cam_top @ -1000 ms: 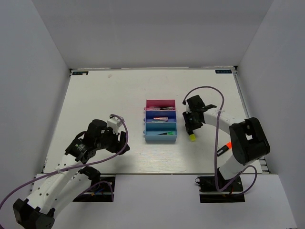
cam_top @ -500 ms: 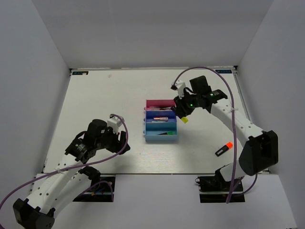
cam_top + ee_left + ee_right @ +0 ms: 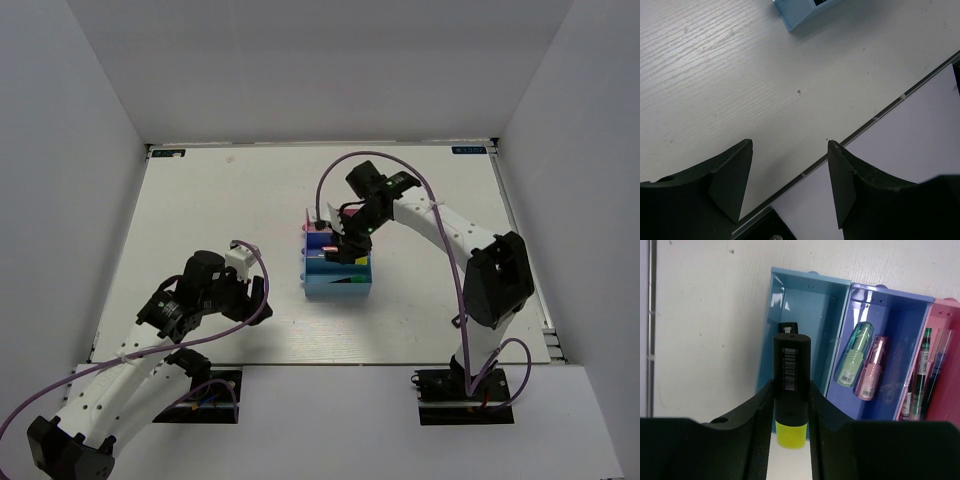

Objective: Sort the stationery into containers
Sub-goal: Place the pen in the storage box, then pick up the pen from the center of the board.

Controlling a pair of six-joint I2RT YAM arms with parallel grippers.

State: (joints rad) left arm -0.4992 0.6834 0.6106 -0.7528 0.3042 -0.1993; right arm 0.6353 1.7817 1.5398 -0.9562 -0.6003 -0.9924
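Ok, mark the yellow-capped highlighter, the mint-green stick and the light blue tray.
yellow-capped highlighter [image 3: 791, 375]: right wrist view, black barrel.
mint-green stick [image 3: 854, 355]: right wrist view, mid-body.
light blue tray [image 3: 812, 305]: right wrist view, bare floor.

Highlighter [image 3: 791, 375] over nearest tray [image 3: 810, 305]

The white, wood-grained table [image 3: 220, 220] carries one row of three joined trays near its centre: pink tray [image 3: 322, 214] farthest, dark blue tray [image 3: 312, 241] in the middle, light blue tray [image 3: 337, 291] nearest.
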